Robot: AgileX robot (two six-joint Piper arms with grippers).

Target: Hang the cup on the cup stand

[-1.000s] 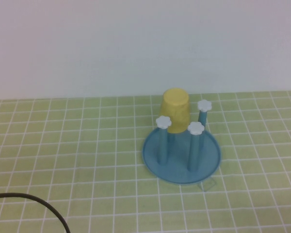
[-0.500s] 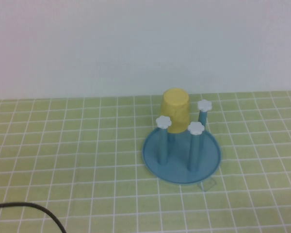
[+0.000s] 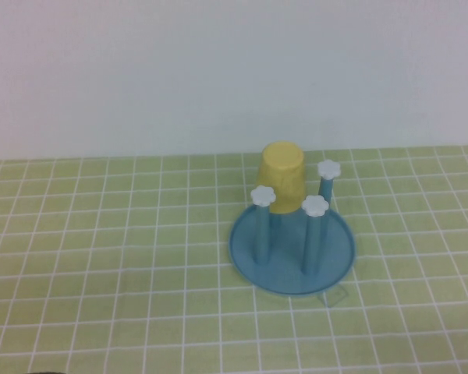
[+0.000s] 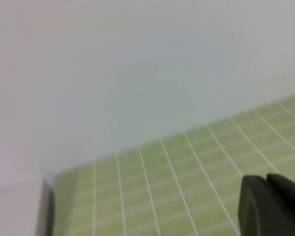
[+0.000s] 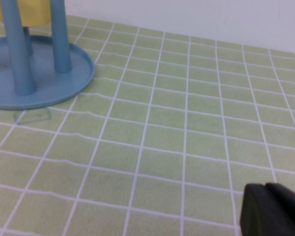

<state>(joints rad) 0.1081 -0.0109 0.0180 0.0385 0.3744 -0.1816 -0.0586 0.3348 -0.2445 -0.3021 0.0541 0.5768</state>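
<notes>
The pale-yellow cup (image 3: 281,176) sits upside down over the back-left peg of the blue cup stand (image 3: 285,274), in the middle of the mat. Three other pegs with white flower caps stand bare. In the right wrist view the cup (image 5: 32,12) and the stand's base (image 5: 64,73) show off to one side, well away from my right gripper (image 5: 265,186), which is shut and holds nothing. My left gripper (image 4: 266,178) is shut too, empty, at the near side, far from the wall. Neither arm shows in the high view.
A green mat with a white grid (image 3: 109,257) covers the table, backed by a white wall (image 3: 218,70). A small clear tag (image 3: 337,297) lies at the stand's front edge. The left wrist view shows the mat's edge (image 4: 46,206).
The black cable at the lower left of the high view has slid out of the picture. The cup and stand have not moved.
</notes>
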